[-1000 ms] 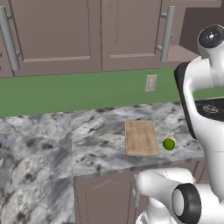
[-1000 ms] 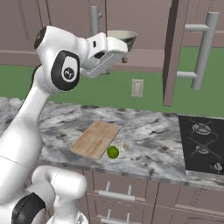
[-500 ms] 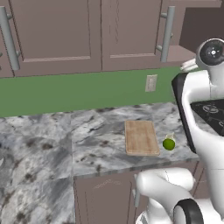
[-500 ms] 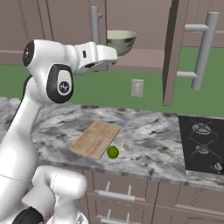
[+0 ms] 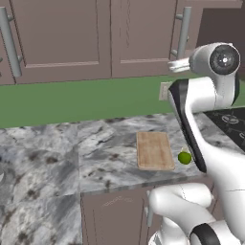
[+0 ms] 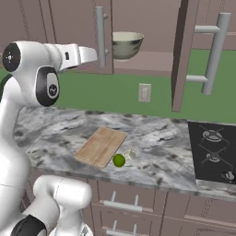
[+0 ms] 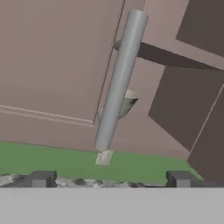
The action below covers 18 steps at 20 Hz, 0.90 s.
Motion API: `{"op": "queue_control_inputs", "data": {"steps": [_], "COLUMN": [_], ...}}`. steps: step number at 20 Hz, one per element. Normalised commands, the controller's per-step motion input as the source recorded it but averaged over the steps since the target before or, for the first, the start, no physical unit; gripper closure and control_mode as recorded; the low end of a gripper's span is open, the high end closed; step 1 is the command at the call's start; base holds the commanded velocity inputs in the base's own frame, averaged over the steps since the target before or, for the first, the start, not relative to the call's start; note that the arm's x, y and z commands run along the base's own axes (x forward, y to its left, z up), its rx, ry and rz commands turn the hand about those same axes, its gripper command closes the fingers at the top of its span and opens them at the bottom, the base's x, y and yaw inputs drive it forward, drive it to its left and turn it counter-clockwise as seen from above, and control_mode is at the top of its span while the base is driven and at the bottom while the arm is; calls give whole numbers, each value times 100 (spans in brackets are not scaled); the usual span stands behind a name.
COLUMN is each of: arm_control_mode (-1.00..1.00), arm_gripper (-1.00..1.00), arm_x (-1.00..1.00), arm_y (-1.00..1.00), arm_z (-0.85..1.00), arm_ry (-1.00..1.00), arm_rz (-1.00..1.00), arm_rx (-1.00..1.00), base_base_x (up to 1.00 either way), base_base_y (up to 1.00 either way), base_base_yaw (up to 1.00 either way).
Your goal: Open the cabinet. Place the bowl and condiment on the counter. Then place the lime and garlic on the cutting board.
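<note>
The gripper (image 7: 109, 179) hangs at cabinet height with its jaws spread wide and nothing between them, facing the long grey bar handle (image 7: 119, 83) of the closed left door. The cabinet (image 6: 152, 27) is half opened: its right door (image 6: 180, 55) stands swung out, and the bowl (image 6: 126, 44) sits on the shelf inside, near the shelf's front edge. The shaker cannot be made out.

The step in hand looks like finishing the opening, or starting to fetch the bowl. Next, the open jaws would need to either close on that handle or pass beyond the door edge to reach the bowl's rim.

Below, the veined marble counter (image 6: 60, 124) carries the cutting board (image 6: 101, 146) near its front edge. The lime (image 6: 119, 160) and the garlic (image 6: 129, 154) lie just beside the board's right corner, on the counter. A green wall runs behind, and a dark hob (image 6: 213, 152) fills the counter's right end.
</note>
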Motion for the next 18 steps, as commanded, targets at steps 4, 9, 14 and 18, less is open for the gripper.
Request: {"op": "queue_control_inputs", "data": {"steps": [4,9,14,18], "arm_control_mode": [-100,-100,-100,-100], "arm_gripper": [-100,-100,-100,-100], "arm_x": [28,33,-15,1], "arm_y": [48,-23,-25,-3], "arm_z": [58,20,-14,-9], "arm_ry": [1,0,0,5], "arm_rz": [12,12,-11,-6], "arm_rx": [21,36,7,0], "base_base_x": [0,0,0,0], "base_base_y": [0,0,0,0], "base_base_yaw": [0,0,0,0]}}
